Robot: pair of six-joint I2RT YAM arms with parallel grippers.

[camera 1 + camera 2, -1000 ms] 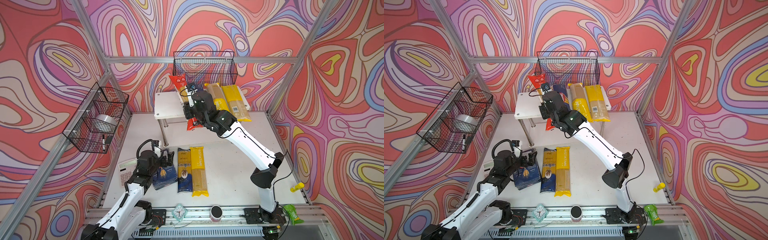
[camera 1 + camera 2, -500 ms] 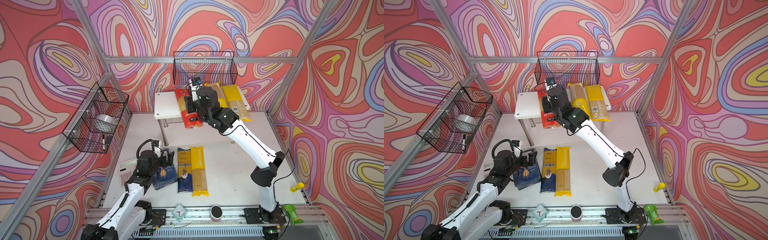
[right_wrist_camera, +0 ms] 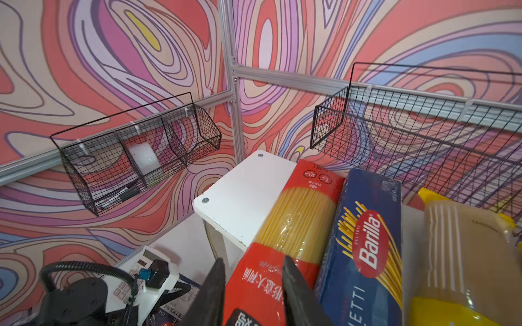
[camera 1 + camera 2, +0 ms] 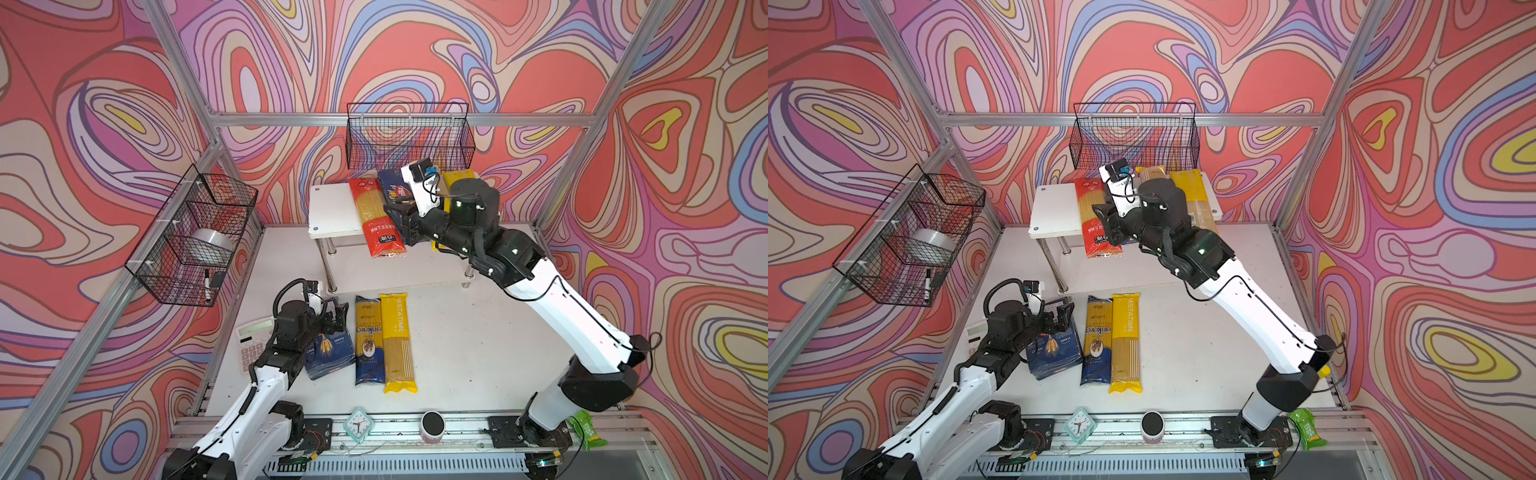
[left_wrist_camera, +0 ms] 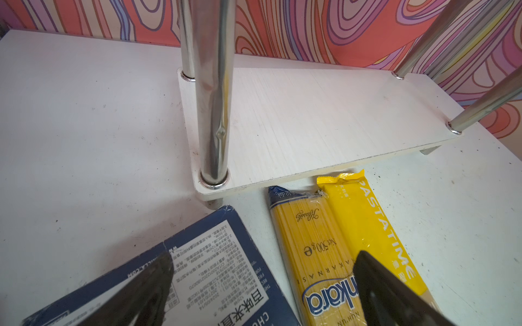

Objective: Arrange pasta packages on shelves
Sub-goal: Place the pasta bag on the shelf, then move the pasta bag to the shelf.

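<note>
In both top views the red bag (image 4: 376,216) lies on the shelf's (image 4: 332,208) top board, mid-frame; the right pincer (image 3: 252,262) narrowly straddles its end, grip unclear. The left pincer (image 5: 264,254) gapes, empty.

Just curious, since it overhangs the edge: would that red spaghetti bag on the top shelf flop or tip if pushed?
Probably stiff lengthwise: the red spaghetti bag is packed with straight strands and juts past the top shelf without drooping. Its glossy film likely slides easily. Most of it rests on the board, so tipping seems unlikely.
</note>
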